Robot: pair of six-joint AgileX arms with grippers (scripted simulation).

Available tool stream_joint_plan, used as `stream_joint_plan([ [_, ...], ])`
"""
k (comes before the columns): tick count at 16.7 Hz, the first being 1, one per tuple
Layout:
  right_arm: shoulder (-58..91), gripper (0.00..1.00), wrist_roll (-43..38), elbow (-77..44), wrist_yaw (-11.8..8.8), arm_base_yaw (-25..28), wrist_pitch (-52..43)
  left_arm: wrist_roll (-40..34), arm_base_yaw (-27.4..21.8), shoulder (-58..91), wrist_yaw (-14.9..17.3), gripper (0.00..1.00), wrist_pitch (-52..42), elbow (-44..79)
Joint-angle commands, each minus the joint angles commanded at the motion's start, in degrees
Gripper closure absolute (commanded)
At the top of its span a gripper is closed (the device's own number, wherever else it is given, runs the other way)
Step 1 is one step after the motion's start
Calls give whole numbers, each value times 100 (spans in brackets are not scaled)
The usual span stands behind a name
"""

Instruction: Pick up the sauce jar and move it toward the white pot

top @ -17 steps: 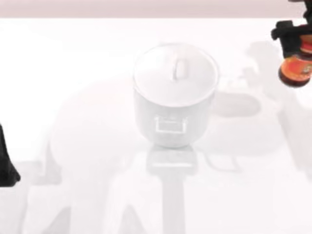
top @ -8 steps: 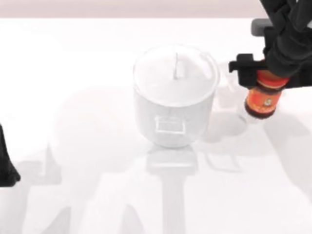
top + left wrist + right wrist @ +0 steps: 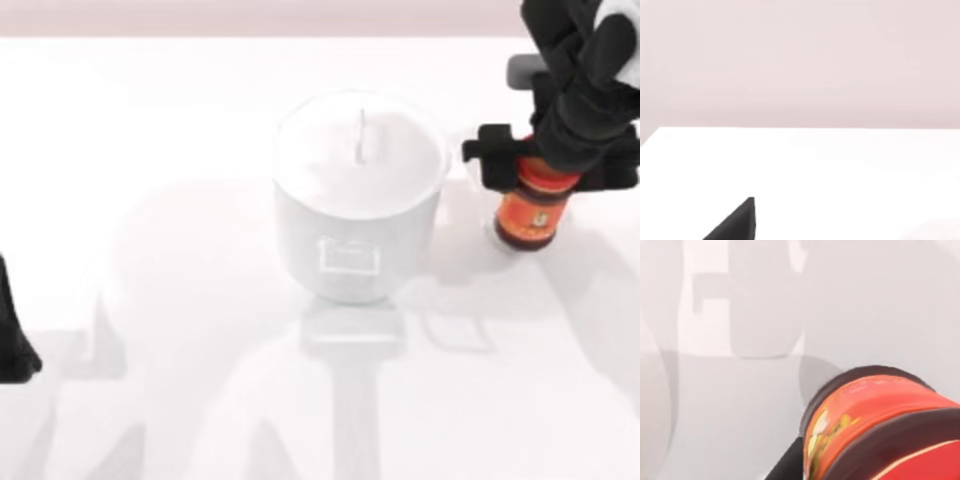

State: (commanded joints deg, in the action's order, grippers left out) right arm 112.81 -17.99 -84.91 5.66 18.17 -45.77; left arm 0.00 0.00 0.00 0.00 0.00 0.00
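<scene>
The white pot [image 3: 358, 200] stands in the middle of the table, lid on, its rectangular handle facing the front. Just to its right, my right gripper [image 3: 545, 165] is shut on the sauce jar [image 3: 531, 210], holding it by its upper part with the red-orange label and dark base showing below the fingers. A narrow gap separates the jar from the pot's wall. In the right wrist view the sauce jar [image 3: 875, 425] fills the near corner, over the pale table. My left arm [image 3: 12, 330] is parked at the left edge of the table.
The white table [image 3: 180, 120] carries only the pot and the arms' soft shadows. One dark fingertip [image 3: 737, 222] of the left gripper shows in the left wrist view above the bare tabletop.
The right gripper carried the jar in from the far right edge to just beside the pot, and lowered it slightly in the last half second. Left arm unchanged.
</scene>
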Motion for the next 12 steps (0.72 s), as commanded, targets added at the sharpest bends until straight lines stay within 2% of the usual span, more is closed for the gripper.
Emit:
stream_joint_plan([
  [3, 175, 100, 5, 227, 9, -9, 411, 0, 0, 0, 0, 0, 0, 0],
  [7, 197, 100, 7, 255, 9, -8, 453, 0, 0, 0, 0, 0, 0, 0],
  [12, 197, 62, 7, 255, 9, -8, 453, 0, 0, 0, 0, 0, 0, 0],
])
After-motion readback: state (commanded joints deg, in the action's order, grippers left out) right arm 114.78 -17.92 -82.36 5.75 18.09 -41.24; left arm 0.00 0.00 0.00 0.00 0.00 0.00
